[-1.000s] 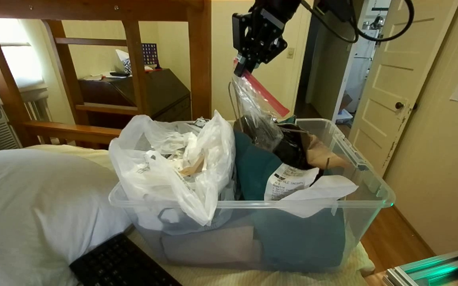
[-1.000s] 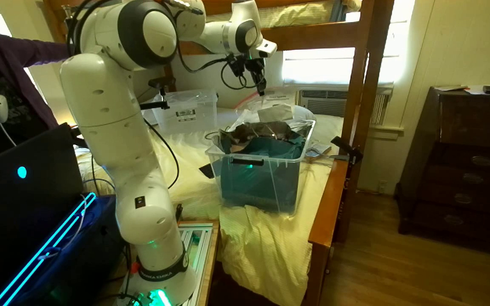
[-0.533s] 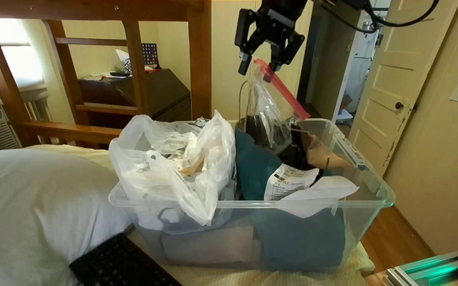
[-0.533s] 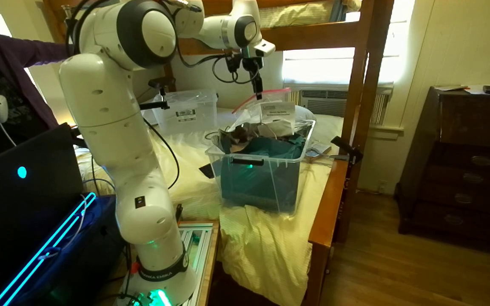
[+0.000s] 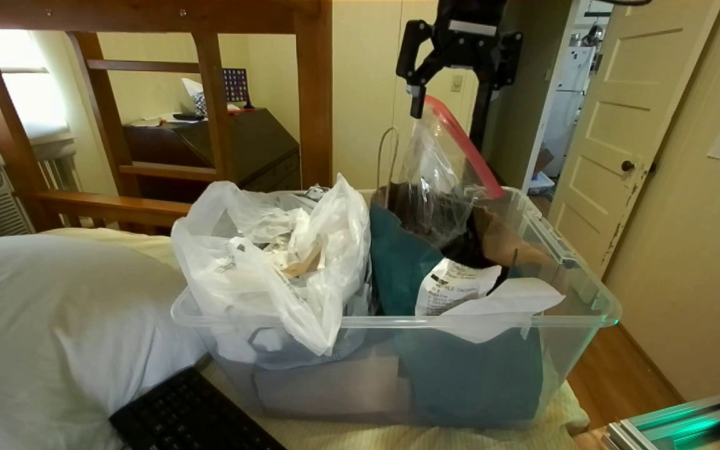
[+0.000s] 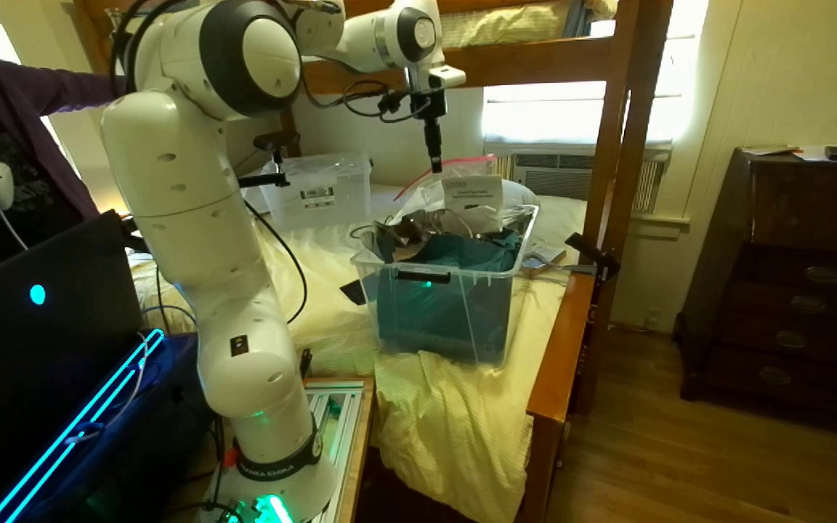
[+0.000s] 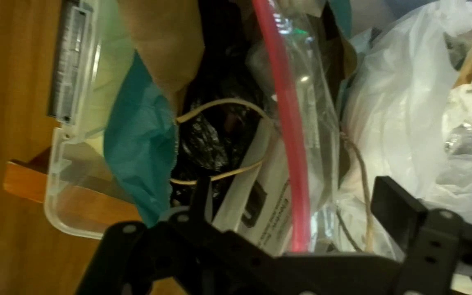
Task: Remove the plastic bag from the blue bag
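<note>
End effector (image 5: 448, 119) released, jaws wide apart, plastic bag (image 5: 438, 172) between, sticking out of blue bag (image 5: 400, 256)

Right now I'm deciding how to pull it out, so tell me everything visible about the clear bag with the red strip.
The clear bag looks like thin, shiny, wrinkled plastic, with a pinkish-red strip along its upper edge. It stands up out of the blue bag, the strip slanting, the bottom hard to make out. In the wrist view the strip runs between the fingers of the open gripper, unclamped; whether either touches it, I cannot tell.
</note>
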`<state>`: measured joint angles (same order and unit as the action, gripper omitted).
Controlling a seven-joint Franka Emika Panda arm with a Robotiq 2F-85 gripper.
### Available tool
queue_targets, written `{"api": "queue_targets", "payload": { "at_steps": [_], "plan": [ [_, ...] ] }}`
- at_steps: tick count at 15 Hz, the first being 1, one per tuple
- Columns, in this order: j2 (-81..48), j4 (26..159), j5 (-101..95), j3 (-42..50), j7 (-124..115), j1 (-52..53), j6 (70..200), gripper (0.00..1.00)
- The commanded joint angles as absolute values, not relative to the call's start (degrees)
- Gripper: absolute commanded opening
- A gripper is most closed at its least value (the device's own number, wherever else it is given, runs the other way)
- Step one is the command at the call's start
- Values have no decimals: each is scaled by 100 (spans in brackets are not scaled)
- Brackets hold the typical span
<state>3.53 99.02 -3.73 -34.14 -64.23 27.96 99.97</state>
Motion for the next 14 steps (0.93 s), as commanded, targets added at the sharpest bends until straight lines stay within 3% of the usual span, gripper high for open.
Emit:
{"api": "queue_targets", "payload": {
  "at_steps": [1, 4, 5, 11, 12, 14],
  "plan": [
    [172, 9406, -652, -3543, -7193, 2826, 8897, 100],
    [147, 9303, -589, -3560, -7193, 2831, 8818, 100],
    [694, 9058, -319, -3590, -7176, 2893, 8239, 100],
    [1052, 7749, -463, -4085, -7389, 2836, 7284, 100],
    [1032, 8252, -430, -4058, -7238, 2709, 7664, 100],
    [1201, 7906, -414, -4201, -7234, 2656, 7408, 100]
  ]
}}
